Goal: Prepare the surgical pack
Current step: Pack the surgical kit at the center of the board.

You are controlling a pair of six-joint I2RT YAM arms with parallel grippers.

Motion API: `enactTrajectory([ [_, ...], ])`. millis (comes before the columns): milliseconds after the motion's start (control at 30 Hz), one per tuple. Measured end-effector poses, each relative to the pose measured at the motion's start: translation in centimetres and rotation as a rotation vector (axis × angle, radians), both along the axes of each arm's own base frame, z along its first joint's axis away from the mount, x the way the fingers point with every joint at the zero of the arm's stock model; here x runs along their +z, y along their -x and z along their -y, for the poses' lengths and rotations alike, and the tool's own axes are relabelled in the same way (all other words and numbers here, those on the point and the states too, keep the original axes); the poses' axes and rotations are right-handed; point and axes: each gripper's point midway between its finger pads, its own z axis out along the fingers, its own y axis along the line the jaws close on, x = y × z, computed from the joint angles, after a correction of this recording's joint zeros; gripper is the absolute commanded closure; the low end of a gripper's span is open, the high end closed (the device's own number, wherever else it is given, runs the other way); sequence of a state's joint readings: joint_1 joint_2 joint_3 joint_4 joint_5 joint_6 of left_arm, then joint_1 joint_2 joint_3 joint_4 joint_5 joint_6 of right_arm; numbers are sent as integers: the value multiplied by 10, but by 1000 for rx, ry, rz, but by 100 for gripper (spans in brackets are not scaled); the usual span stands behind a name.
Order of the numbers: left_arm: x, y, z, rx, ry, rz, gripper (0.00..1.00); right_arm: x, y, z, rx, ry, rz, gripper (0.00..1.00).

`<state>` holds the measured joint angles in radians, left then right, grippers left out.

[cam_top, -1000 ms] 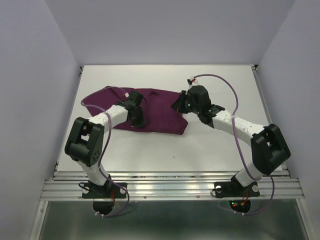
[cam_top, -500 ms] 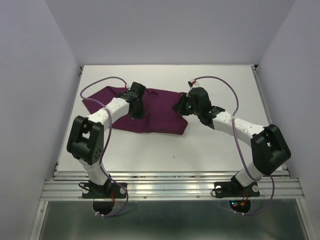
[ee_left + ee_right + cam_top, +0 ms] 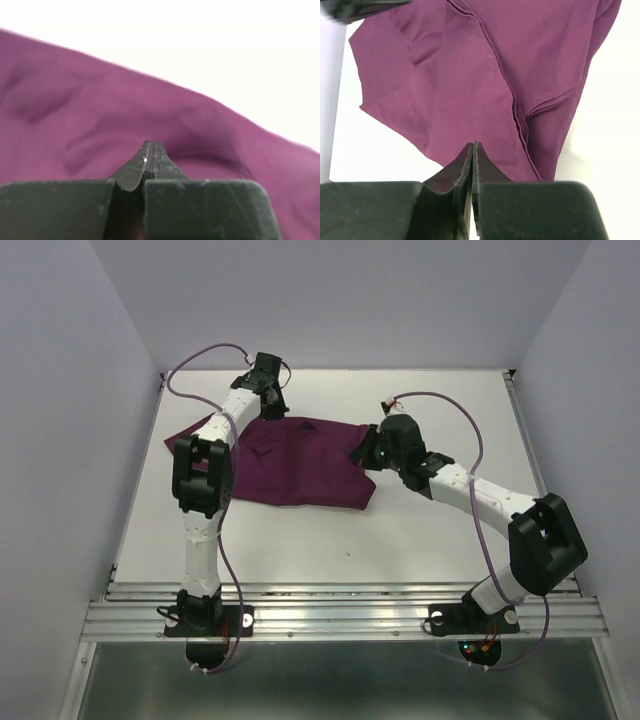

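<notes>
The left jaws are pressed flat together, and in the left wrist view we see no fabric between their tips. The purple cloth only fills the picture behind them. The right jaws are clenched too, tip against tip, and in the right wrist view they hang over the cloth with nothing visibly caught between them.

In the top view, the left arm reaches to the upper left of the frame, and its jaws are at the upper edge of the cloth. The right arm comes in from the lower right and ends at the right edge of the cloth, near the middle of the frame.

The cloth lies on the white counter, left of centre. It is not spread flat: it has wrinkles, and on its right side several layers are doubled one over another.

We judge that the task is at an early step. The wrap needs to be opened and smoothed. We find no tray, no instruments and no gauze in any view, so loading and folding the pack remain to be done.
</notes>
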<state>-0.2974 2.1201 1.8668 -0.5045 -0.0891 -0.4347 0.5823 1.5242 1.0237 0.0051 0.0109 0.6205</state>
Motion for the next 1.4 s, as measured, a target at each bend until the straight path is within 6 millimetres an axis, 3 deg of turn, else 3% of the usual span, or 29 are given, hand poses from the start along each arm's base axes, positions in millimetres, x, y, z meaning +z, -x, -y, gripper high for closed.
enactTrajectory([
  [100,-27,-20,1,-12,10,-36,100,-1,0,1,-7,6,-2,96],
  [233,-43,-38,10,-48,52,-45,100,-6,2,5,-14,23,-22,96],
  [433,-58,-47,28,-97,116,-48,100,-12,5,8,-21,42,-43,96],
  [567,-83,-46,38,-115,139,-84,100,-14,6,9,-24,48,-49,96],
  [733,-83,-53,45,-126,160,-70,100,-15,6,10,-25,53,-55,96],
  [933,-79,-50,51,-122,122,-66,100,-15,7,10,-23,57,-54,96],
  [1067,-49,-43,50,-109,83,-38,100,-15,7,10,-20,56,-55,97],
  [1133,-21,-40,46,-102,73,4,100,-15,7,10,-18,54,-55,96],
  [1200,18,-31,30,-78,68,53,99,-14,7,9,-17,52,-54,96],
  [1300,68,-21,-14,-5,69,132,91,-14,7,8,-14,49,-52,96],
  [1333,84,-19,-44,49,61,160,84,-14,7,8,-13,48,-51,96],
  [1367,91,-18,-63,85,53,177,66,-13,7,8,-12,47,-51,96],
  [1400,97,-14,-93,147,39,189,57,-13,7,8,-11,46,-50,96],
])
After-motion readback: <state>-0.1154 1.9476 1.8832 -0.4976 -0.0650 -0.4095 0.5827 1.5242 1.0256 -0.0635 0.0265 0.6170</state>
